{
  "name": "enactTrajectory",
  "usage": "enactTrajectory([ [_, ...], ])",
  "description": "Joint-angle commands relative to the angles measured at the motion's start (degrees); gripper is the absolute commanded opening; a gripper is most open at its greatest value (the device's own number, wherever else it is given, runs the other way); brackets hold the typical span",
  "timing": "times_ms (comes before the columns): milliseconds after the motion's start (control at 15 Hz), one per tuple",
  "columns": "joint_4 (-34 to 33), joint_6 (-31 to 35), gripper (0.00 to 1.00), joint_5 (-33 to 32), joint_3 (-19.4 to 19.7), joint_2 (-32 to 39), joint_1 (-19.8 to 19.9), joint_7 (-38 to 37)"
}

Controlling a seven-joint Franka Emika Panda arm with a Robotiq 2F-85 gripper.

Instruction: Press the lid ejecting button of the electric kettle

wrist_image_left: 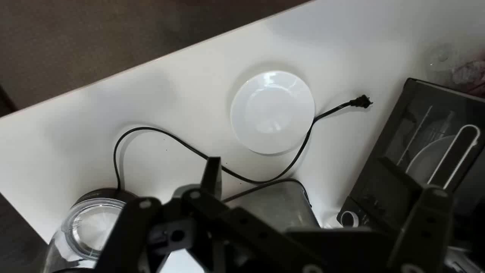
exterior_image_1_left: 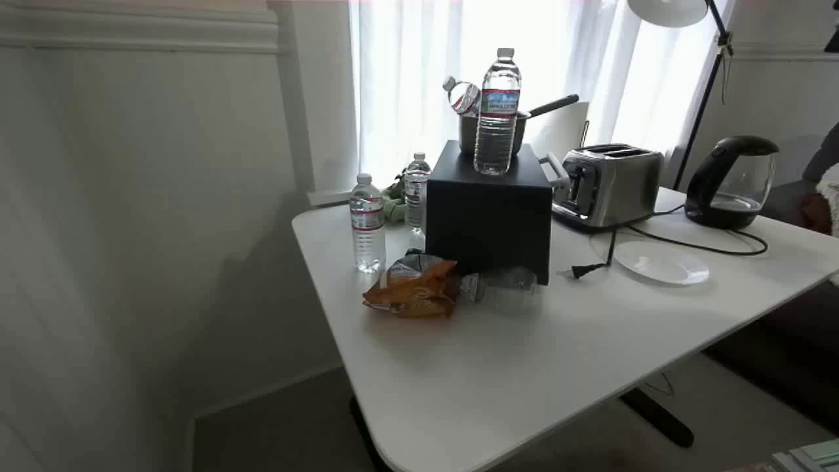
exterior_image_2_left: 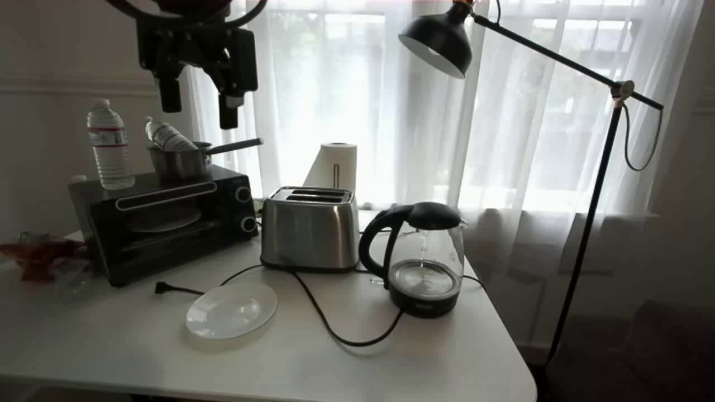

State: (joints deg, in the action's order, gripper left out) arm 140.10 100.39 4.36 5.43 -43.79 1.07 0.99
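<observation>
The electric kettle (exterior_image_1_left: pixel 737 196) stands upright on the white table, with a clear glass body, black handle, lid and base. In an exterior view the kettle (exterior_image_2_left: pixel 427 262) stands right of the toaster, lid shut, handle toward the toaster. The lid button cannot be made out. In the wrist view the kettle (wrist_image_left: pixel 93 227) is at the lower left, its lid and handle mostly hidden or cut off. My gripper (exterior_image_2_left: pixel 199 106) is open and empty, high above the table, to the left of the kettle and well apart from it. The gripper fingers (wrist_image_left: pixel 305 170) are spread wide in the wrist view.
A silver toaster (exterior_image_2_left: pixel 310 234) stands between the kettle and a black toaster oven (exterior_image_2_left: pixel 167 223). A steel pot (exterior_image_2_left: pixel 181 163) and water bottles are on the oven. A white plate (exterior_image_2_left: pixel 232 310) and black cord (exterior_image_2_left: pixel 357 341) lie in front. A lamp (exterior_image_2_left: pixel 438 42) hangs above.
</observation>
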Motion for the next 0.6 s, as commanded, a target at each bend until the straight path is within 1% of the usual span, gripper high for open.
enactTrajectory([
  [0, -0.11, -0.11, 1.0, 0.36, -0.47, 0.05, 0.68, 0.38],
  [467, -0.12, -0.11, 1.0, 0.36, -0.48, 0.05, 0.68, 0.38],
  [533, -0.66, -2.04, 1.0, -2.39, -1.53, 2.59, 3.2, -3.32],
])
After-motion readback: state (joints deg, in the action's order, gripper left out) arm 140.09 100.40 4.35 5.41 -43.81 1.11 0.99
